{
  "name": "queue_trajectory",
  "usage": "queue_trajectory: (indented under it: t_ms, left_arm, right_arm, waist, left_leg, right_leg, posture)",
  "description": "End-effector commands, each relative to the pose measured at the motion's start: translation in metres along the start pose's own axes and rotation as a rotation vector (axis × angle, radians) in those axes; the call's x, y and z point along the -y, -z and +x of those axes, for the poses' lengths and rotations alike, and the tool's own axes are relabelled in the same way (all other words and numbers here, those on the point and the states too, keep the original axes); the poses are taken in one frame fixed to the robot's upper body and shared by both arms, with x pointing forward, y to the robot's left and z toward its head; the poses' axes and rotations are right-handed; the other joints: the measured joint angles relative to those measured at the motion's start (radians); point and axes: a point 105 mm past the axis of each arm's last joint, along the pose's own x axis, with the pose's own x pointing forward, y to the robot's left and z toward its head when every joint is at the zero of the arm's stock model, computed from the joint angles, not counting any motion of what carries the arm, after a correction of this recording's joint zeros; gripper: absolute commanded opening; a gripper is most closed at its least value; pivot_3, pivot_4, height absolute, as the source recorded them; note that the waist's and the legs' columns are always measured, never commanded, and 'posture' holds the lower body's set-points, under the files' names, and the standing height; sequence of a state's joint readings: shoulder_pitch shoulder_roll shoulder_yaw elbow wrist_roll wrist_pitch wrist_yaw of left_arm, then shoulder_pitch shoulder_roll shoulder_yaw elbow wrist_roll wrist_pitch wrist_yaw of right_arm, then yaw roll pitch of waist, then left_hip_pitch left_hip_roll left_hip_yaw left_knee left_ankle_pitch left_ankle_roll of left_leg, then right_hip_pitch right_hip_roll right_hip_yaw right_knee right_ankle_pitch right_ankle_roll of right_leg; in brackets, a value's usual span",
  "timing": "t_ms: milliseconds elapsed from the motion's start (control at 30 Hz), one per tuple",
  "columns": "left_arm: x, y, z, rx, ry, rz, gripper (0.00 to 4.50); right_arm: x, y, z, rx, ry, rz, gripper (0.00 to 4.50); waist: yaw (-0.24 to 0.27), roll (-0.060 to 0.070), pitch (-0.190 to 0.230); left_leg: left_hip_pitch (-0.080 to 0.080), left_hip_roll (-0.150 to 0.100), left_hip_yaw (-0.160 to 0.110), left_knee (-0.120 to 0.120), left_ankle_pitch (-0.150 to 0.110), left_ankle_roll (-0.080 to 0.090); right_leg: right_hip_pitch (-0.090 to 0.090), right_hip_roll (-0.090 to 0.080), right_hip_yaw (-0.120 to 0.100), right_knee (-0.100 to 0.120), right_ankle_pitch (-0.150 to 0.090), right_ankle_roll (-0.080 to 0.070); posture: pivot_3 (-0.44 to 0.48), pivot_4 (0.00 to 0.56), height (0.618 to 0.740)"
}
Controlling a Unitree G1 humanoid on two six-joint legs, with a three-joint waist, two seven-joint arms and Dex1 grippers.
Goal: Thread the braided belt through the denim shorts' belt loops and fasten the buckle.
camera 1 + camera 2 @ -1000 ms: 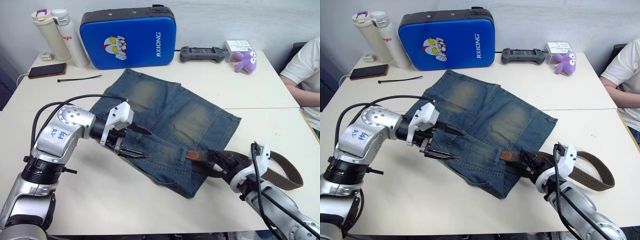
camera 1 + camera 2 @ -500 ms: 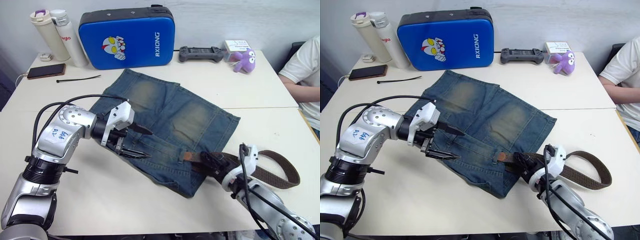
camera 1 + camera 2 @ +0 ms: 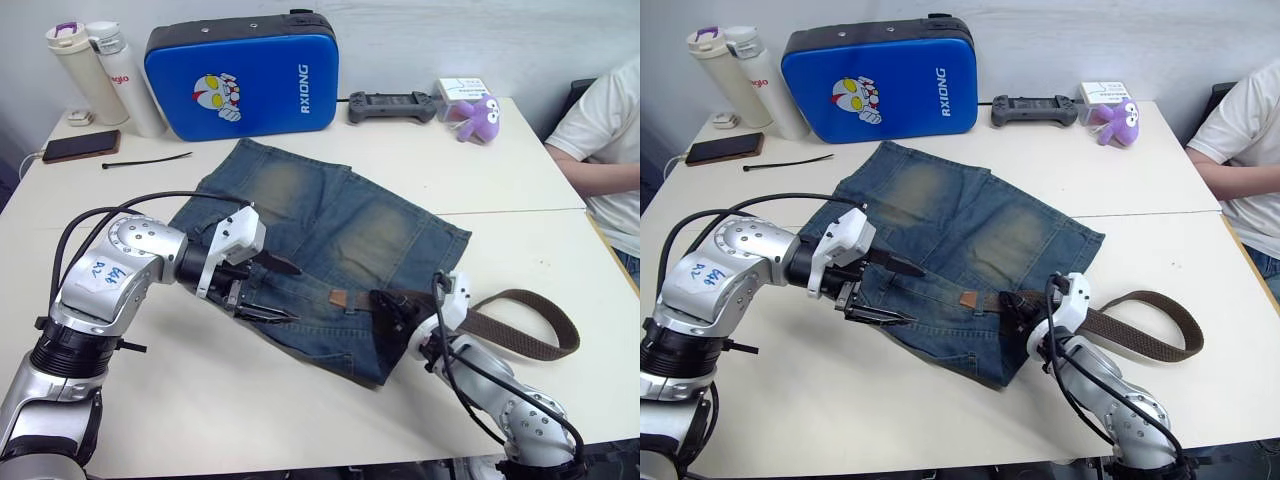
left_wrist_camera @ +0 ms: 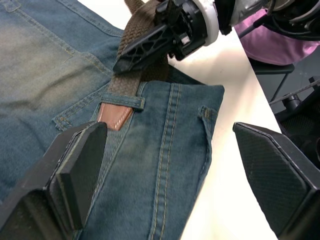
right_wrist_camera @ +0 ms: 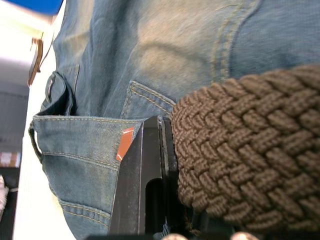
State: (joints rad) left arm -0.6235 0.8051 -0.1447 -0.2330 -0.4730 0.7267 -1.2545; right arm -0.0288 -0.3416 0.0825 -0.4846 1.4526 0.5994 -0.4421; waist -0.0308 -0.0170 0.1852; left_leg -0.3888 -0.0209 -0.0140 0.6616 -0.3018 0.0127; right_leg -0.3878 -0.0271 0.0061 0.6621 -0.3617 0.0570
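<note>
The denim shorts (image 3: 330,225) lie flat in the middle of the table, waistband toward me. The braided belt (image 3: 530,318) curls in a loop on the table to their right. Its brown leather tip (image 4: 114,117) has passed under one of the belt loops (image 4: 122,100) on the waistband. My right gripper (image 3: 388,318) is shut on the belt just right of that loop, and the weave (image 5: 250,150) presses against its black finger (image 5: 145,185). My left gripper (image 3: 294,294) stands open over the waistband's left part, holding nothing. The buckle is hidden.
At the back stand a blue padded case (image 3: 240,70) and two bottles (image 3: 85,70). A phone (image 3: 70,148), a black cable tie (image 3: 145,160), a game controller (image 3: 392,105) and a purple plush (image 3: 475,112) lie there too. A person's arm (image 3: 610,130) is at the far right.
My right gripper has slid left along the waistband with the belt, carrying the leather tip further left under the loop. The left gripper has stayed put. The camera has shifted slightly.
</note>
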Motion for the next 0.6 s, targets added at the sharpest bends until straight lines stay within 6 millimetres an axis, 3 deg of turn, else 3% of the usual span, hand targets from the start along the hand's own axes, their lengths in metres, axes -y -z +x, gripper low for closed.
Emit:
queue_trajectory:
  t_ms: [33, 167, 233, 400, 567, 600]
  left_arm:
    - [0.003, -0.01, 0.003, 0.015, 0.019, 0.05, 4.44]
    - [0.003, -0.011, 0.005, 0.023, 0.031, 0.047, 4.44]
    - [0.002, -0.01, 0.007, 0.022, 0.034, 0.049, 4.44]
    - [0.004, -0.01, 0.009, 0.022, 0.042, 0.046, 4.44]
    - [0.005, -0.007, 0.009, 0.015, 0.044, 0.04, 4.44]
    - [0.005, -0.006, 0.01, 0.016, 0.046, 0.039, 4.48]
  right_arm:
    - [-0.013, 0.006, 0.004, -0.028, -0.055, -0.026, 0.0]
    - [-0.024, 0.011, 0.003, -0.058, -0.1, -0.023, 0.0]
    - [-0.028, 0.019, 0.013, -0.092, -0.121, -0.029, 0.0]
    - [-0.025, 0.027, 0.029, -0.132, -0.118, -0.086, 0.0]
    - [-0.026, 0.031, 0.026, -0.149, -0.126, -0.1, 0.0]
    - [-0.025, 0.027, 0.022, -0.138, -0.125, -0.088, 0.43]
  waist:
    - [0.001, 0.0, 0.0]
    - [0.001, 0.0, 0.0]
    - [-0.002, 0.0, 0.0]
    - [-0.004, 0.0, 0.0]
    - [-0.003, 0.0, 0.0]
    - [-0.003, 0.0, 0.0]
  left_leg:
    - [0.0, 0.0, 0.0, 0.0, 0.0, 0.0]
    - [-0.002, 0.0, 0.0, 0.0, 0.0, 0.0]
    - [-0.002, 0.0, 0.001, 0.0, 0.0, 0.0]
    - [-0.002, 0.0, 0.001, 0.0, 0.001, -0.001]
    - [-0.002, 0.0, 0.001, 0.0, 0.001, -0.001]
    - [-0.002, 0.0, 0.001, 0.0, 0.001, -0.001]
  right_leg:
    - [-0.001, 0.0, 0.0, 0.0, 0.0, 0.0]
    - [-0.003, 0.0, 0.0, 0.001, 0.0, 0.0]
    - [-0.003, 0.0, 0.0, 0.002, 0.0, 0.0]
    - [-0.004, 0.0, 0.001, 0.004, 0.0, -0.001]
    - [-0.004, 0.0, 0.001, 0.006, 0.0, -0.001]
    - [-0.004, 0.0, 0.001, 0.006, 0.0, -0.001]
  posture:
    - [0.0, 0.15, 0.74]
    - [0.0, 0.15, 0.74]
    - [0.0, 0.15, 0.74]
    - [0.0, 0.15, 0.74]
    - [0.0, 0.15, 0.74]
    - [0.0, 0.15, 0.74]
